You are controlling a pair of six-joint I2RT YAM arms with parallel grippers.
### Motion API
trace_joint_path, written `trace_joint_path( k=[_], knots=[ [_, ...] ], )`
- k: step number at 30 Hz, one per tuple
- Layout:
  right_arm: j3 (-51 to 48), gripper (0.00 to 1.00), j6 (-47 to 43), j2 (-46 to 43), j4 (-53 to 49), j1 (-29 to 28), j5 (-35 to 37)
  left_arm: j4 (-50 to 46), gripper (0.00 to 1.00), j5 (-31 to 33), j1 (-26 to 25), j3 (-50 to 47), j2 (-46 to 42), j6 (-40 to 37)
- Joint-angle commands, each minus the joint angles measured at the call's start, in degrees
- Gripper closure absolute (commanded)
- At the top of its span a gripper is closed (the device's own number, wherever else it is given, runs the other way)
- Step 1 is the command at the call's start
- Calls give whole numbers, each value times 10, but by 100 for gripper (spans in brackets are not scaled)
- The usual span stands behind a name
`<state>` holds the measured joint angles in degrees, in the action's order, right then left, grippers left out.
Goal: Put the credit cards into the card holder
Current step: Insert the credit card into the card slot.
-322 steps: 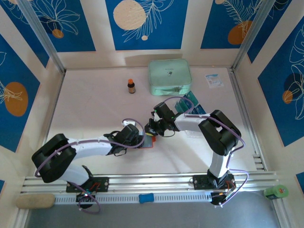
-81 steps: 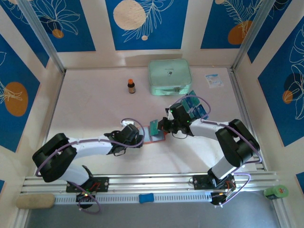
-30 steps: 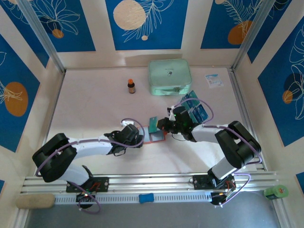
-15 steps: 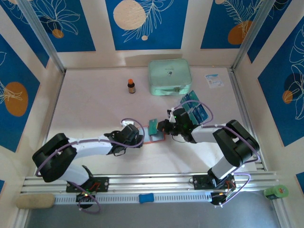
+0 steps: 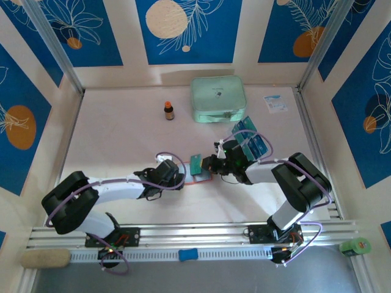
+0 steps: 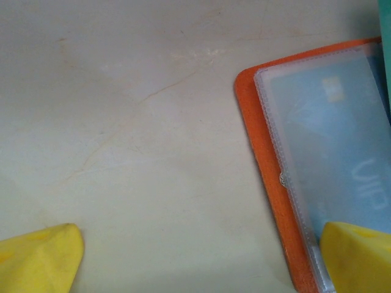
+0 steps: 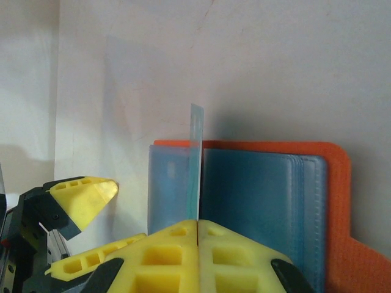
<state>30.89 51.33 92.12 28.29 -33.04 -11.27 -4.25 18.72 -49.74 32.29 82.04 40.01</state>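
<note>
Right wrist view showed the right gripper (image 7: 198, 227) clamped on one credit card (image 7: 196, 159), held edge-on above the open card holder (image 7: 335, 183) mid-way across the table (image 5: 116, 134); the left gripper (image 6: 195, 262) gaped wide at the holder's left edge.

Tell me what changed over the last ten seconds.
The right gripper went rightward from the orange card holder, shut on a teal credit card from the spare cards, then eased the upright card leftward over the holder's sleeves. The left gripper stayed open at the holder's edge; brown bottle, mint-green case and paper slip unmoved.
</note>
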Motion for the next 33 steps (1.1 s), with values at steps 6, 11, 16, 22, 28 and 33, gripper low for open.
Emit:
trace_joint_path(
  k=[6, 11, 16, 22, 28, 33],
  knots=[
    [-22, 100, 4, 9, 18, 0, -26, -15, 0, -5, 4, -10, -2, 5],
    [-27, 100, 3, 13, 21, 1, -36, -14, 0, -5, 4, -9, -2, 5],
    [-28, 100, 4, 20, 26, 1, -45, -15, 0, -4, 4, -9, -3, 5],
    [-36, 100, 7, 16, 28, 2, -43, -15, 0, -5, 4, -8, -2, 5],
    [-51, 100, 2, 3, 22, 7, -46, -15, 0, -5, 5, -9, -1, 6],
    [-46, 100, -4, 11, 14, 10, -62, -14, 0, -5, 4, -9, -1, 5]
  ],
)
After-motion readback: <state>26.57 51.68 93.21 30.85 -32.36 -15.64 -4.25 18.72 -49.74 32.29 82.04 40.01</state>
